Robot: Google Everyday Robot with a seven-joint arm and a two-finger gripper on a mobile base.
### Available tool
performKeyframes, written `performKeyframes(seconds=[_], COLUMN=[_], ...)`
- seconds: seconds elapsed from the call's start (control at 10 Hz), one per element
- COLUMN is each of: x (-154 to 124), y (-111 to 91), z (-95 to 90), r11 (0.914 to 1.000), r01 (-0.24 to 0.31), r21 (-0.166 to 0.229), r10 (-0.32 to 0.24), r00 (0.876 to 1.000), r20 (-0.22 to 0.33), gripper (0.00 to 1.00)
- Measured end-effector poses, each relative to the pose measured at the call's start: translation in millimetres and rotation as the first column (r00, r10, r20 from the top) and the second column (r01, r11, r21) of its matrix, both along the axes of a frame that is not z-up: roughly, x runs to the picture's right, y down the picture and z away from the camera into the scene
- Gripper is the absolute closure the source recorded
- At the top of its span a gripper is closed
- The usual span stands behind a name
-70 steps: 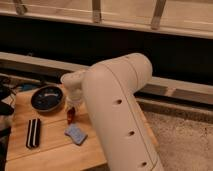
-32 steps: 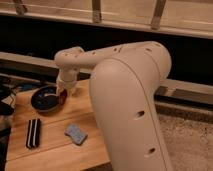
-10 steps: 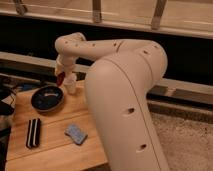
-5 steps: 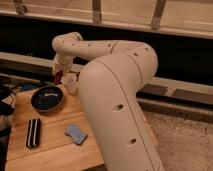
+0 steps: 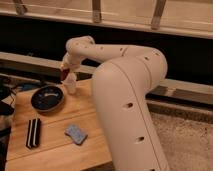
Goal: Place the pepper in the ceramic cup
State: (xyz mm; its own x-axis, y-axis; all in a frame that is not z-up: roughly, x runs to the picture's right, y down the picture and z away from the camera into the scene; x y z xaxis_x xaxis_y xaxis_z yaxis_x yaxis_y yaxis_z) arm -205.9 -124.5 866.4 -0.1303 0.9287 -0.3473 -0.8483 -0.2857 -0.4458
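Note:
The pepper (image 5: 64, 75) is a small dark red object held at the tip of my gripper (image 5: 65, 75). The gripper hangs from the white arm at the far side of the wooden table (image 5: 55, 150) and is shut on the pepper. The ceramic cup (image 5: 71, 86), small and white, stands directly under and slightly right of the gripper, just right of the dark plate. I cannot tell whether the pepper touches the cup.
A round dark plate (image 5: 47, 98) lies left of the cup. A black ribbed block (image 5: 33, 132) lies at the front left and a blue sponge (image 5: 76, 133) at the front middle. My large white arm (image 5: 127, 100) covers the table's right side. A dark wall and railing run behind.
The gripper has carried the pepper from low over the table up and back, and now holds it over the cup. The other objects have not moved.

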Motion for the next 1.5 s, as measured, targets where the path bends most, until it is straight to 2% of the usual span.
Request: performKeyframes(seconds=[0.2,0.3,0.4,0.7,0.9,1.2,1.3,1.5], x=[14.1,16.2,16.6,13.6,7.2,15.1,17.1,17.0], y=[-22.8,-32.1,-38.8,-24.4,-15.5,-23.3,-25.9,-22.5], z=[18.9,23.6,25.4,18.5,9.2,18.1,19.7,14.7], r11=[0.9981,0.9974,0.9976,0.9988,0.9983,0.9986,0.9985,0.9983], r01=[-0.054,-0.059,-0.056,-0.040,-0.048,-0.045,-0.046,-0.049], r21=[0.031,0.041,0.041,0.027,0.033,0.028,0.029,0.031], r10=[0.052,0.056,0.052,0.039,0.045,0.043,0.044,0.047], r00=[0.997,0.995,0.995,0.998,0.997,0.997,0.997,0.997], r20=[0.060,0.081,0.087,0.053,0.066,0.067,0.067,0.064], gripper=[1.00,0.99,0.92,0.64,0.46,0.42,0.37,0.19])
